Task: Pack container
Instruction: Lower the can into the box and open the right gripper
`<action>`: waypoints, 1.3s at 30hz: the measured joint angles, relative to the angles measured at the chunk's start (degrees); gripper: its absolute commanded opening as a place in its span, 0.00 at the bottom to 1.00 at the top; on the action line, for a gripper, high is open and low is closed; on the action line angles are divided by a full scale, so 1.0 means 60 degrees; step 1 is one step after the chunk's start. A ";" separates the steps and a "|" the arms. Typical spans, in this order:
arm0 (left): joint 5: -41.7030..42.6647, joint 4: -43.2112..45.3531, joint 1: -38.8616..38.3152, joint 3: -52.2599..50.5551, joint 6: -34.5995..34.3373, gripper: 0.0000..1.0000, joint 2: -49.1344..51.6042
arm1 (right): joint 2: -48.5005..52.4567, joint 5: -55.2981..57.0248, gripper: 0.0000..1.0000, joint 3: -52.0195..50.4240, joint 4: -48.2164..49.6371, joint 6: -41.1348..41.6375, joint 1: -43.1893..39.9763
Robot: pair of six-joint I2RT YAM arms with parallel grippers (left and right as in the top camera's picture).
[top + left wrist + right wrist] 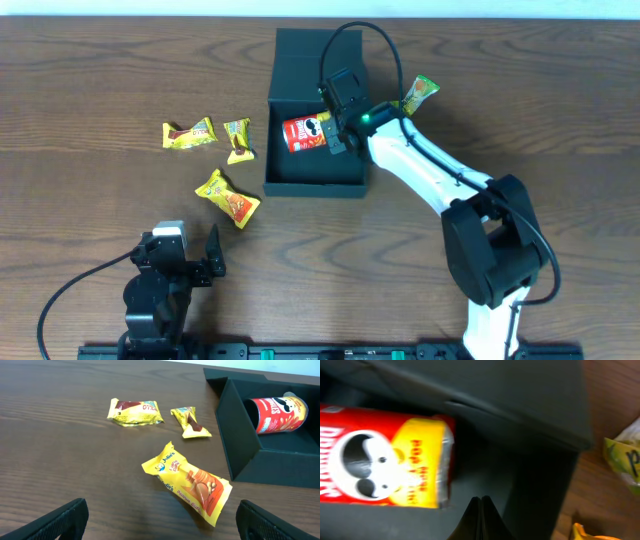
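Brown wood covers the worktop (90, 70), and it has dark lines running across it. The container (315, 186) sits near the middle, toward the far side. It is a dark box. Its lid (310, 55) is flipped open and lies flat behind it.

Inside the container I see a red chip can (306, 132). It lies on its side near the back wall, with its yellow end pointing to my right.

My right hand (338, 138) hangs over the inside of the container, just beside the yellow end of the can. Its two fingers (481, 510) are pressed together with nothing between them. I cannot tell if they touch the can.

My left hand (185, 262) is down near the front edge of the worktop, well apart from the container. Its fingers are spread wide and hold nothing.

Three snack packs lie on the worktop to the left of the container. A yellow pack with a brown picture (189, 133) is the farthest left. A small twisted pack (238, 139) lies near the container's left wall. A bigger yellow and orange pack (229, 197) lies closer to my left hand. None of the three touch each other.

One more pack, green and yellow (420, 95), lies to the right of the container, just past my right arm (430, 170).
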 measured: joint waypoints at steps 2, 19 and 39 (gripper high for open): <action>0.0000 0.0004 0.0000 0.0000 0.0000 0.95 0.0000 | 0.0138 0.0047 0.01 0.0000 0.0004 0.0011 -0.0069; 0.0000 0.0000 0.0000 0.0000 0.0000 0.95 0.0000 | 0.0484 -0.1461 0.01 0.0000 0.0608 0.0506 0.0055; 0.0000 0.0004 0.0000 0.0000 0.0000 0.96 0.0000 | 0.0484 -0.0852 0.01 0.0208 -0.1155 0.1534 0.0561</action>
